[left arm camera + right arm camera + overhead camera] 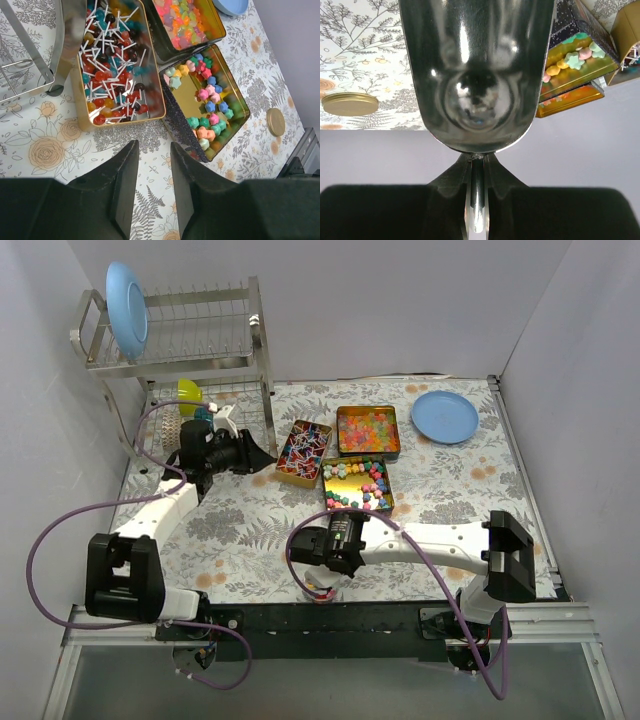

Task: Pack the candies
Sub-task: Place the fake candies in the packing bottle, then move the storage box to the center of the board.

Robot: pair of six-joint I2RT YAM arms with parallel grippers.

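Polished steel fills the right wrist view: a scoop (477, 75), rounded and mirror-bright, is held by its thin flat handle, on which the right pincer (477, 162) is clamped. No sweet is seen in it. To one side of that pincer, close by the scoop's flank, star-shaped candies (576, 60) in pink, green and yellow are seen in a shallow gold tin (570, 97). On the other side a round gold lid (350, 104) lies flat on the flower-printed cloth (365, 45).

The left pincer (154, 150) is held parted, with nothing between its fingers. Just ahead of it stand a tin of white-stemmed lollipops (112, 65) and the star tin, and further ahead one of translucent gummies (185, 20).

Scooping is judged to be done, and tipping the stars into the jar to be the step in hand. Next, the emptied scoop would need to be moved away from the jar, back toward the tins.
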